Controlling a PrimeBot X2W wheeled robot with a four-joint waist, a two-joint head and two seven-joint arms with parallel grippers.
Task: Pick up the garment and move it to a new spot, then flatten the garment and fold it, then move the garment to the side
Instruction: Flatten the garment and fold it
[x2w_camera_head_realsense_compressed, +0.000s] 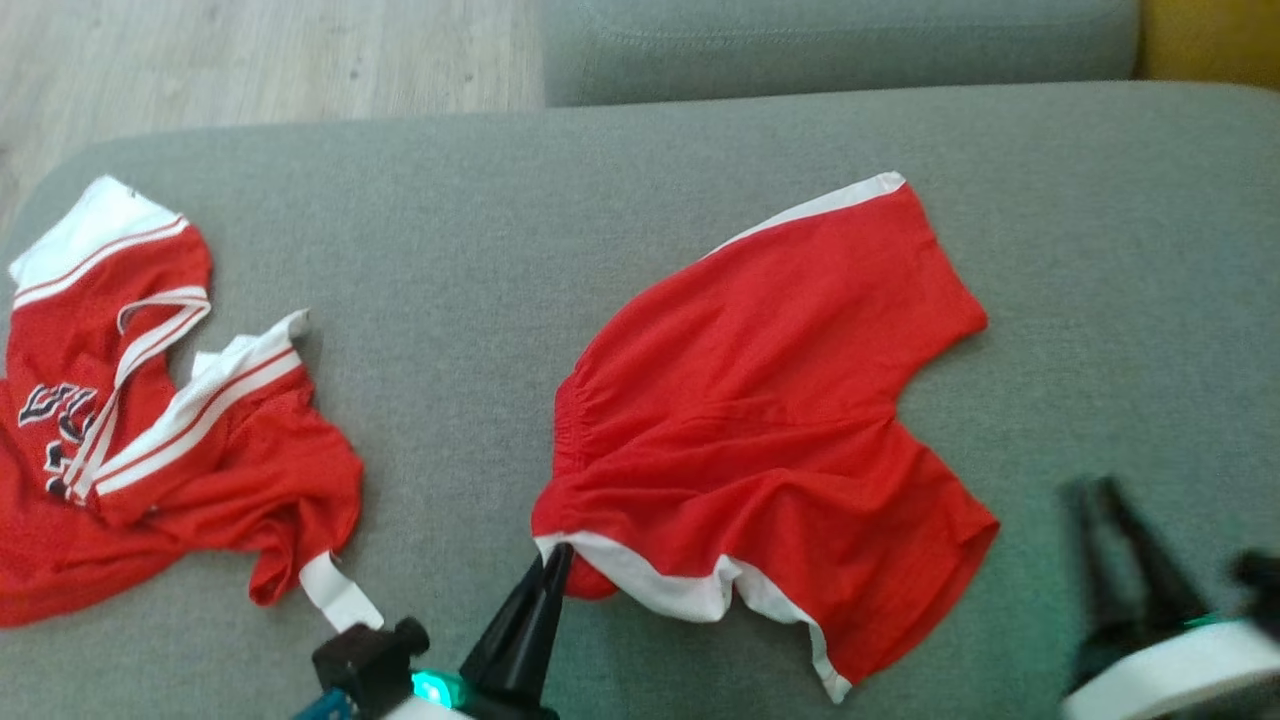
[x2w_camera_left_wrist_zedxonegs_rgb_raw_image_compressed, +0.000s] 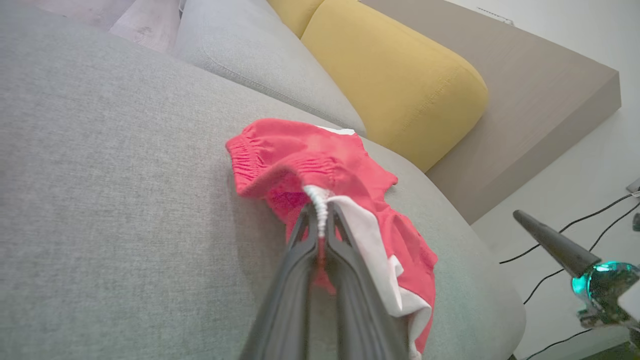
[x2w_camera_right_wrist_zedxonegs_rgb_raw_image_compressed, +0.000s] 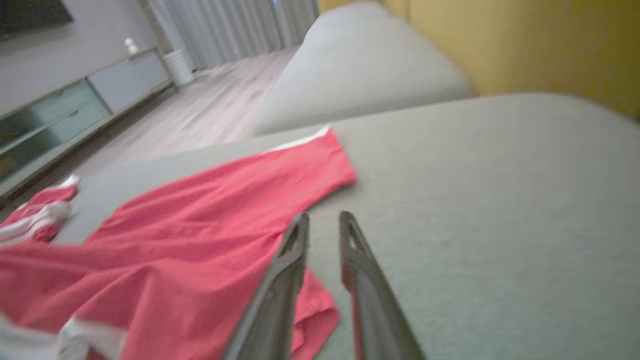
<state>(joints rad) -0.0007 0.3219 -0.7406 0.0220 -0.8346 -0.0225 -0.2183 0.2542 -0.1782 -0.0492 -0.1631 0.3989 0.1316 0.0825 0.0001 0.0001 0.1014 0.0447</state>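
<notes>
My left gripper (x2w_camera_head_realsense_compressed: 558, 556) is clamped on the white hem of the shorts (x2w_camera_head_realsense_compressed: 760, 400). Right gripper (x2w_camera_right_wrist_zedxonegs_rgb_raw_image_compressed: 323, 220) — fingers slightly apart, empty — hangs over the sofa (x2w_camera_head_realsense_compressed: 450, 280) beside them.

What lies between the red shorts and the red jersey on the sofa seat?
Nothing: the head view shows bare seat between the shorts and the jersey. The left gripper grips the shorts' white hem.
</notes>
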